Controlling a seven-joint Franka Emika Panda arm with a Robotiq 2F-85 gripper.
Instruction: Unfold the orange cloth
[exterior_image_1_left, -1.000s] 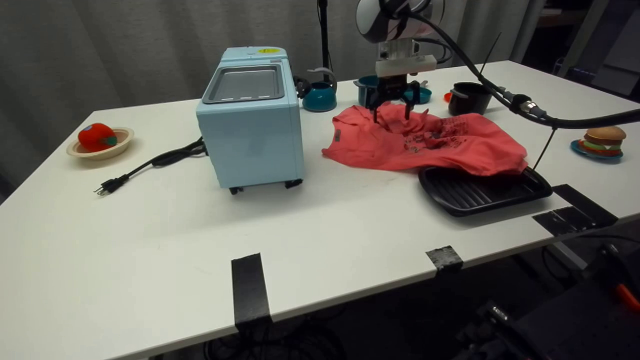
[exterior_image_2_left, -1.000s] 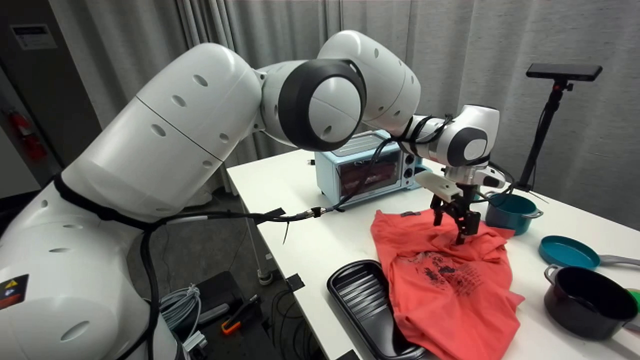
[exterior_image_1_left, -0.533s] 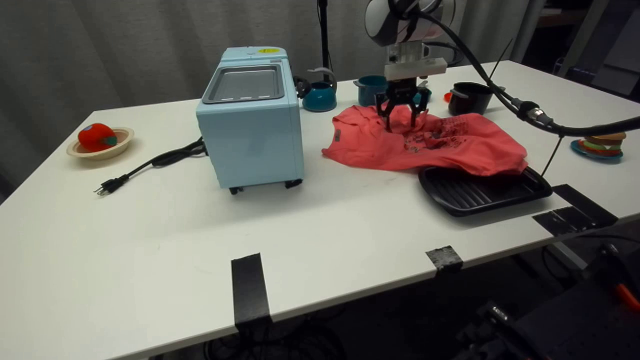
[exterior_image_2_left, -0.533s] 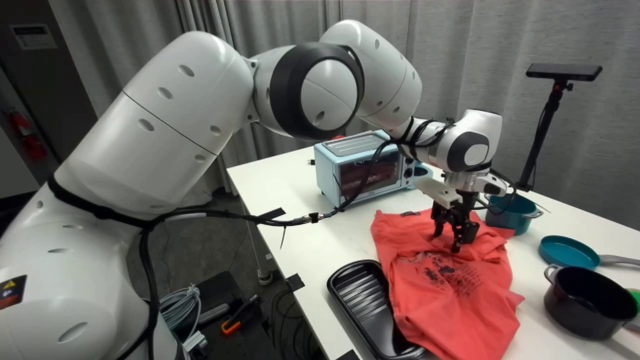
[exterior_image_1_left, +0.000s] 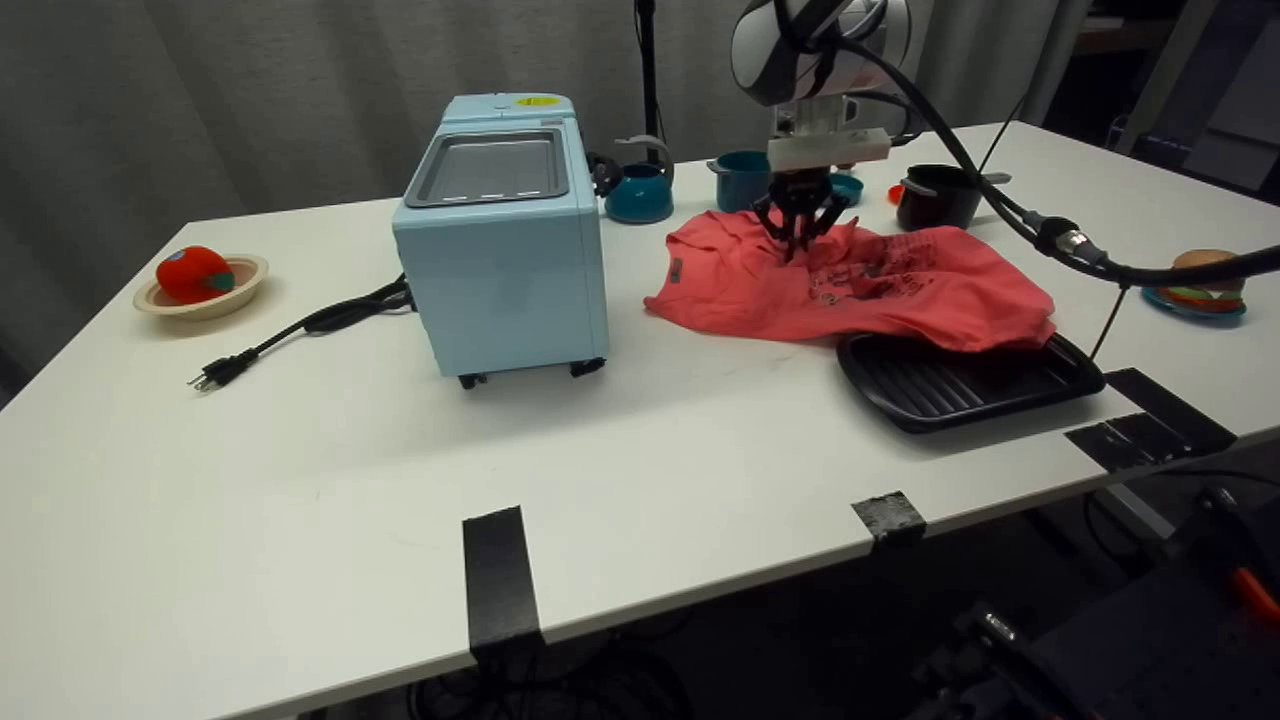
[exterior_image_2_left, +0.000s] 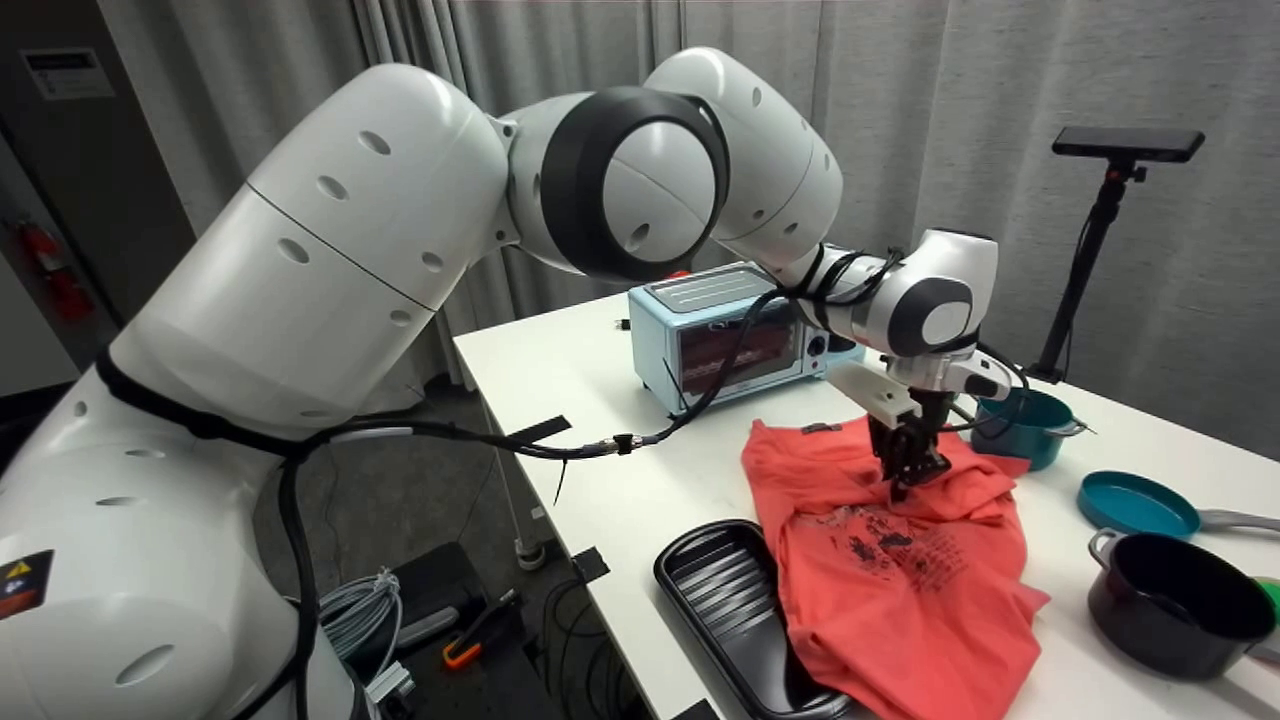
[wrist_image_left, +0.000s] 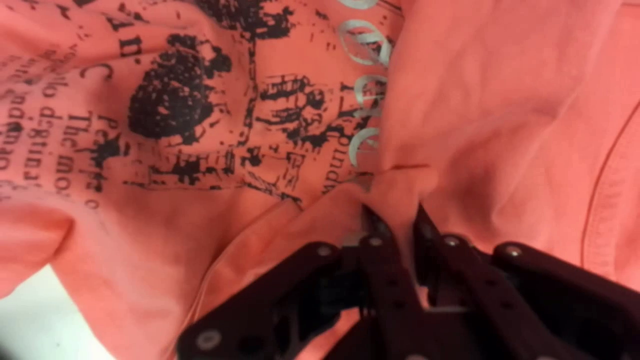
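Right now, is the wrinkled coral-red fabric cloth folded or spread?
Partly spread: the cloth lies out wide, but a fold overlaps its pale lettering.

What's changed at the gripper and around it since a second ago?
The gripper has come down to the orange cloth, and its jaws, wide apart before, have drawn nearly together with fabric between them; whether it is firmly gripped, I can't tell. The cloth's overall spread, the toaster oven and the black ridged pan look unchanged.

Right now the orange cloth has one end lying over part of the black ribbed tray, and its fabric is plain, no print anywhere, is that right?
Not quite: the orange cloth isn't plain. The wrist view shows dark print across part of it. One end does lie over part of the black ribbed tray.
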